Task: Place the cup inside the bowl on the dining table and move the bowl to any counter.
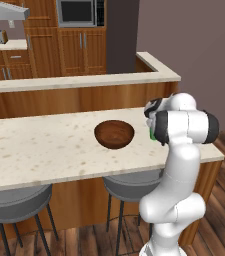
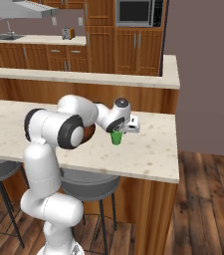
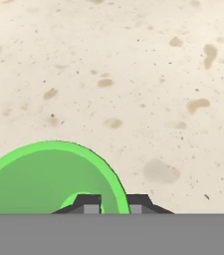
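Green cup rim sits pinched between our gripper jaws, one finger inside; we lift straight, then carry toward the wooden bowl.

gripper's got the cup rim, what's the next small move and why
Probably lift the cup straight up, then carry it toward the bowl. In the hand view the gripper is shut with the cup's wall between its fingertips, and the bowl sits apart from it on the dining table, with nothing in it.
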Controlling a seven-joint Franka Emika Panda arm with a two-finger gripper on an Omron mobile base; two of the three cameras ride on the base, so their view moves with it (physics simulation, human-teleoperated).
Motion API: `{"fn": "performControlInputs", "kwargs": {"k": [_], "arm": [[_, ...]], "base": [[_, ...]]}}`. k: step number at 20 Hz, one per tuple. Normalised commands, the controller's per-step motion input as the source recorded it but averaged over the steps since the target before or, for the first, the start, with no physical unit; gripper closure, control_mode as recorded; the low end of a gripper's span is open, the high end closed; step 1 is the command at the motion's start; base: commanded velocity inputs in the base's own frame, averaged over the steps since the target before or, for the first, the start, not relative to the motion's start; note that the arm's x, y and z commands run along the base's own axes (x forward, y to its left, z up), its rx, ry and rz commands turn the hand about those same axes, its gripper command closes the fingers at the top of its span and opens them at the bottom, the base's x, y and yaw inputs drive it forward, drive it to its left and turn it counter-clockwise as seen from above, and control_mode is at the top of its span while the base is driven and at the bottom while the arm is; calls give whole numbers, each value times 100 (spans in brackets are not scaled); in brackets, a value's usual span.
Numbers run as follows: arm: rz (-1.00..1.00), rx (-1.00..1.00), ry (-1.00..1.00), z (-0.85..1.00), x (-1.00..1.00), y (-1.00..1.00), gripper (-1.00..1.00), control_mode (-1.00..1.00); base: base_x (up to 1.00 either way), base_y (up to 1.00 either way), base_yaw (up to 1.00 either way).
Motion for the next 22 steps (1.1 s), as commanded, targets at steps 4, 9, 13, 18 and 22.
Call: {"fn": "performControlInputs", "kwargs": {"k": [4, 9, 13, 18, 22], "arm": [[0, 0, 0, 34, 0, 0, 100, -100], [0, 0, 3, 34, 0, 0, 100, -100], [0, 0, 7, 30, 0, 0, 100, -100], [0, 0, 6, 23, 0, 0, 100, -100], [0, 0, 3, 8, 0, 0, 100, -100]], "base": [[0, 0, 0], [0, 0, 0], [0, 0, 0], [0, 0, 0], [0, 0, 0]]}}
